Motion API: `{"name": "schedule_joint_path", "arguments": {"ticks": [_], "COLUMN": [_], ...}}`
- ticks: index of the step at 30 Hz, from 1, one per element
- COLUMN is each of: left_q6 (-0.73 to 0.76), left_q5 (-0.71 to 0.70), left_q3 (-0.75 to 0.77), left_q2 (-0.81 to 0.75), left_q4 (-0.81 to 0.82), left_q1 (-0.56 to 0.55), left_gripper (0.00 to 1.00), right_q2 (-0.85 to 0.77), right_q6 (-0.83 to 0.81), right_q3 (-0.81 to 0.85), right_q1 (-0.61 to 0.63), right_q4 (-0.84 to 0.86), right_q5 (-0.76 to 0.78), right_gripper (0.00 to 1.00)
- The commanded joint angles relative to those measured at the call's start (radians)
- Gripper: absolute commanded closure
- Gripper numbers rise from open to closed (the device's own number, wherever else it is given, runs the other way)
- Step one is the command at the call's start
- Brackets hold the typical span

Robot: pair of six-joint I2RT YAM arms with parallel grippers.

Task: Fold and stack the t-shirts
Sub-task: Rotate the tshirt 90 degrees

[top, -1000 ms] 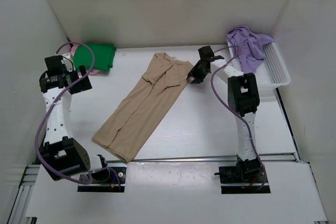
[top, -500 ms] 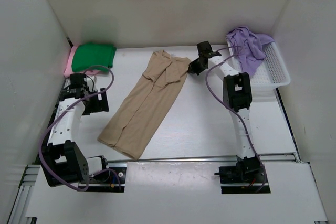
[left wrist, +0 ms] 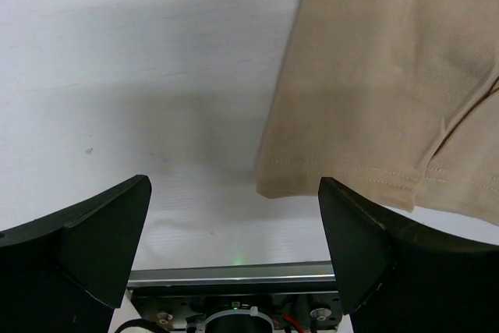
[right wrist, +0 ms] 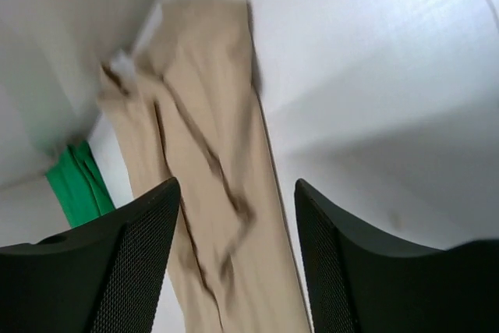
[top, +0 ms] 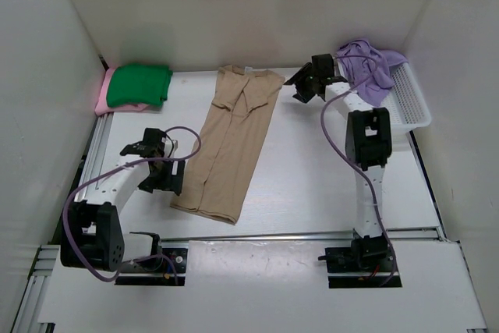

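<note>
Tan cloth is what matters right now: the tan shirt (top: 232,142) lies flat in the middle of the white table (top: 312,185). It is already folded into a long strip, with its collar end by the far wall and its hem end near the arms.

It looks thin, soft and very light. I think it will flop and bend wherever it is lifted, and it should slide easily on the smooth table. It will not break. The best places to hold it look like the corners: the two hem corners at the near end, or the shoulder corners at the far end. Lifting both corners of one end together should stop it from bunching up.

The left gripper (left wrist: 234,232) sits low beside the near left hem corner with its fingers spread wide, holding nothing. The right gripper (right wrist: 238,224) hangs in the air to the right of the collar end, fingers apart, and it is empty too.

A second ago the shirt lay slanted across the table; now it lies much straighter. The left arm was up by the green shirt (top: 139,85) on the pink shirt (top: 103,99) and has swung down to the hem. The right gripper was at the shoulder and has pulled back toward the purple shirt (top: 365,64) in the white basket (top: 413,107).
</note>
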Motion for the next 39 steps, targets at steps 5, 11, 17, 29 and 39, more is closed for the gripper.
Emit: {"name": "schedule_joint_path", "arguments": {"ticks": [5,11,17,29,39], "left_q6": [0.000,0.000,0.000,0.000,0.000], "left_q5": [-0.129,-0.228,-0.172,-0.198,-0.143], "left_q3": [0.111,0.216,0.151,0.131,0.173], "left_q2": [-0.176,-0.430,-0.519,-0.675,-0.738], "left_q4": [-0.046,-0.080,-0.163,-0.216,-0.305], "left_q1": [0.019,0.059,0.059,0.068,0.035], "left_gripper": [0.00,0.00,0.00,0.00,0.00], "right_q2": [-0.583,-1.025,-1.055,-0.734,-0.640], "right_q6": [-0.302,-0.227,0.115,0.519,0.734], "right_q3": [-0.616,-1.089,-1.363,-1.211,-1.212], "right_q1": [0.078,0.309,0.542,0.880,0.911], "right_q4": [-0.152,-0.089,0.148,0.274,0.204], "right_q5": [-0.001,0.021,0.049,0.156,0.133], "right_gripper": [0.33,0.27,0.30,0.42,0.85]}}
